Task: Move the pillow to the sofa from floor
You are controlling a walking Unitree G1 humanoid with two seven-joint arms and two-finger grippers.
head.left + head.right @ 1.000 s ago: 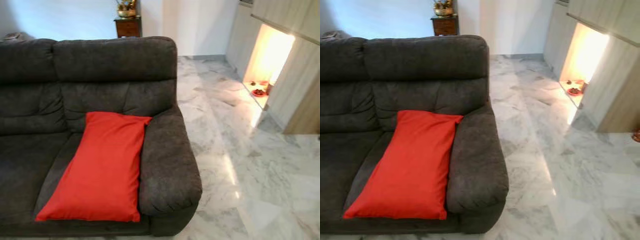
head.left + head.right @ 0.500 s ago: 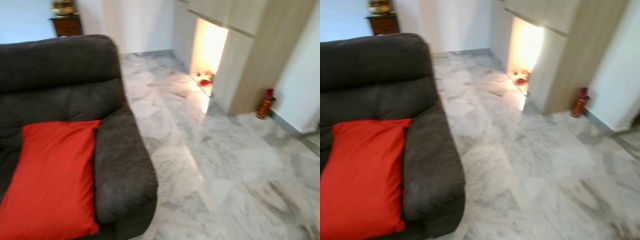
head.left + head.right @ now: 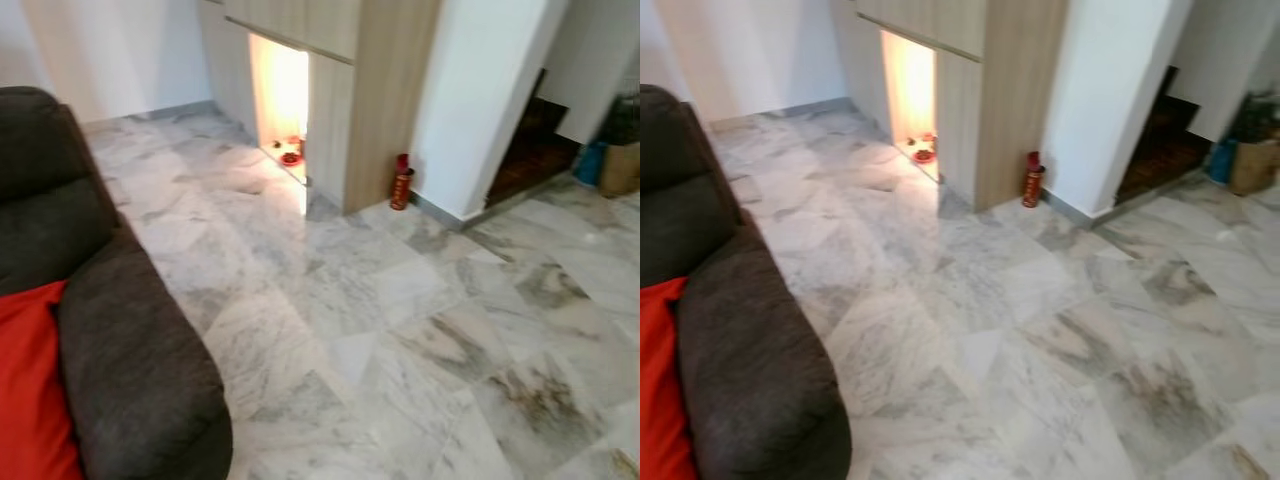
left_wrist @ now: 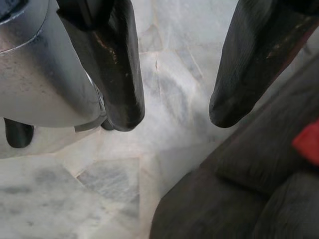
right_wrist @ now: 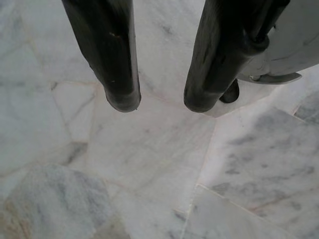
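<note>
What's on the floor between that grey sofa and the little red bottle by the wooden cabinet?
Only bare marble floor, seen in both eye views, stretches from the sofa to the red bottle.

Black fingers (image 4: 122,74), silver wrist housing (image 4: 45,74)

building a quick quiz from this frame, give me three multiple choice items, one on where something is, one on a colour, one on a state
1. Where does the red fabric pillow lie?
A. on the dark grey sofa seat
B. on the marble floor
C. inside the lit niche

2. What colour is the small cylinder standing by the wooden cabinet?
A. blue
B. red
C. white

3. How are the left hand's fingers?
A. shut on the pillow
B. shut, empty
C. open, empty

Answers:
1 A, the pillow rests on the sofa beside its armrest.
2 B, the cylinder is red.
3 C, the left hand shows a gap with floor between its fingers.
</note>
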